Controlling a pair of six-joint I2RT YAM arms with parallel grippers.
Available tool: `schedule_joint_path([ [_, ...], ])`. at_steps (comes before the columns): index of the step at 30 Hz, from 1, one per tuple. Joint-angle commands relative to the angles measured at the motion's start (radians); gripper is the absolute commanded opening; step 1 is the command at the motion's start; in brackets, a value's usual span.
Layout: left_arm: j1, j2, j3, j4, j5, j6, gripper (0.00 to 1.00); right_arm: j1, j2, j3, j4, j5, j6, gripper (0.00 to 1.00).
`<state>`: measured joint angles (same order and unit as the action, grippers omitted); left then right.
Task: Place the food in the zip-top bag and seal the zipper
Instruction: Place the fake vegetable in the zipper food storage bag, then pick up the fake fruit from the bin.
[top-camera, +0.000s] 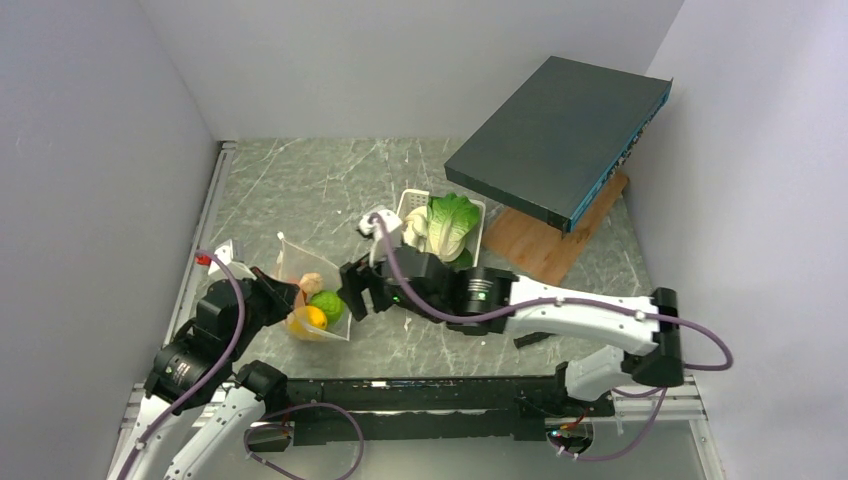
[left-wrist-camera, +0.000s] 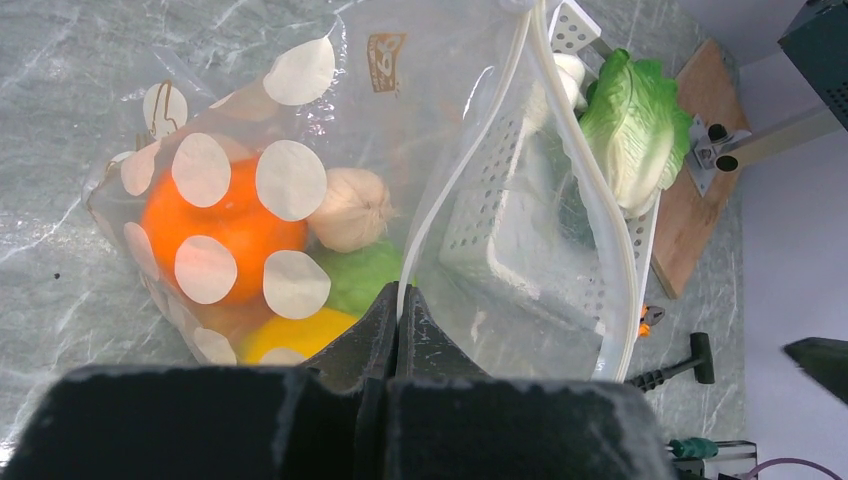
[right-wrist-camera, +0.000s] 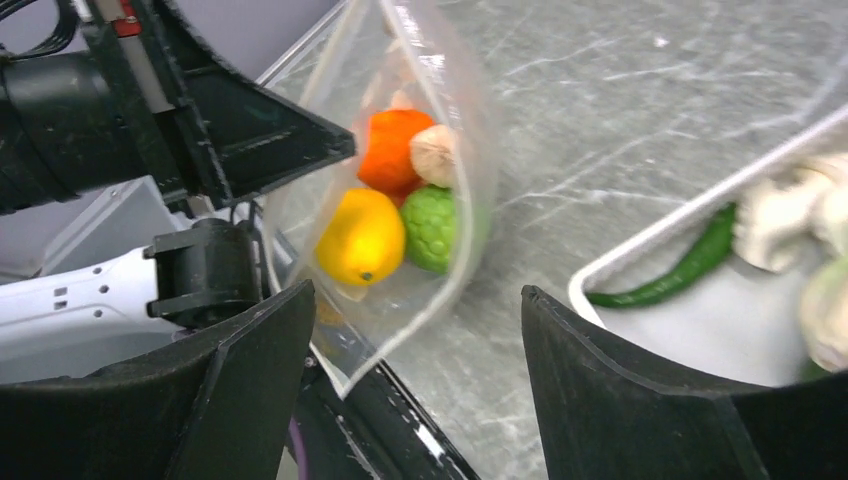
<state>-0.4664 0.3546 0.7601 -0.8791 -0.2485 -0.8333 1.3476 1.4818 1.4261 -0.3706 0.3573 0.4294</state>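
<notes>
The zip-top bag (left-wrist-camera: 300, 110) sits on the grey marbled table (top-camera: 300, 190) in front of the left arm. Its zipper (left-wrist-camera: 470, 160) is unsealed and the mouth gapes in a wide loop. Four pieces of toy food lie bunched at the bottom of the bag: an orange (left-wrist-camera: 235, 225), a garlic bulb (left-wrist-camera: 348, 208), a lime (left-wrist-camera: 362, 275) and a lemon (left-wrist-camera: 290, 335). The left gripper (left-wrist-camera: 398, 305) is clamped on the bag's pale rim strip, its two fingers pressed together with the plastic between them. Just beside the bag, on its right, the right gripper (right-wrist-camera: 415, 292) hangs with its fingers spread wide and nothing between them. Farther out stands a white slotted basket (right-wrist-camera: 650, 240), which holds the lettuce (top-camera: 448, 225), a mushroom (right-wrist-camera: 780, 225) and a dark green vegetable (right-wrist-camera: 680, 265). At the far right of the table, a dark flat box (top-camera: 560, 135) rests tilted over a wooden board (top-camera: 545, 240).
</notes>
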Motion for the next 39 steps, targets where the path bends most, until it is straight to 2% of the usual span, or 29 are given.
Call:
schedule_joint_path([
  [1,-0.002,-0.022,-0.001,0.037,0.013,-0.002,0.00,-0.004,-0.131,-0.109,-0.036,0.171,0.022,0.75],
  [3,-0.003,-0.030,0.001,0.038,0.010,0.002,0.00,-0.006,-0.154,-0.168,-0.064,0.298,0.076,0.72],
  [8,-0.001,-0.046,0.013,0.012,-0.014,-0.007,0.00,-0.048,-0.153,-0.267,-0.084,0.488,0.143,0.65],
  [11,-0.003,-0.055,0.013,-0.011,-0.034,-0.009,0.00,-0.146,-0.131,-0.273,-0.109,0.491,0.143,0.55],
  [14,-0.002,-0.058,0.017,-0.036,-0.047,-0.009,0.00,-0.220,-0.095,-0.280,-0.123,0.478,0.112,0.55],
  [17,-0.002,-0.056,0.021,-0.045,-0.056,-0.011,0.00,-0.259,-0.035,-0.283,-0.128,0.442,0.055,0.55],
  [24,-0.003,-0.051,0.012,-0.037,-0.048,-0.021,0.00,-0.277,0.106,-0.265,-0.208,0.440,0.073,0.60],
  [26,-0.002,-0.049,0.012,-0.033,-0.048,-0.018,0.00,-0.279,0.109,-0.297,-0.175,0.445,0.056,0.64],
  [30,-0.002,-0.040,0.020,-0.033,-0.037,-0.010,0.00,-0.280,0.163,-0.301,-0.162,0.524,0.011,0.75],
  [39,-0.002,-0.045,0.003,-0.026,-0.026,-0.010,0.00,-0.280,0.263,-0.288,-0.175,0.648,-0.056,0.81],
])
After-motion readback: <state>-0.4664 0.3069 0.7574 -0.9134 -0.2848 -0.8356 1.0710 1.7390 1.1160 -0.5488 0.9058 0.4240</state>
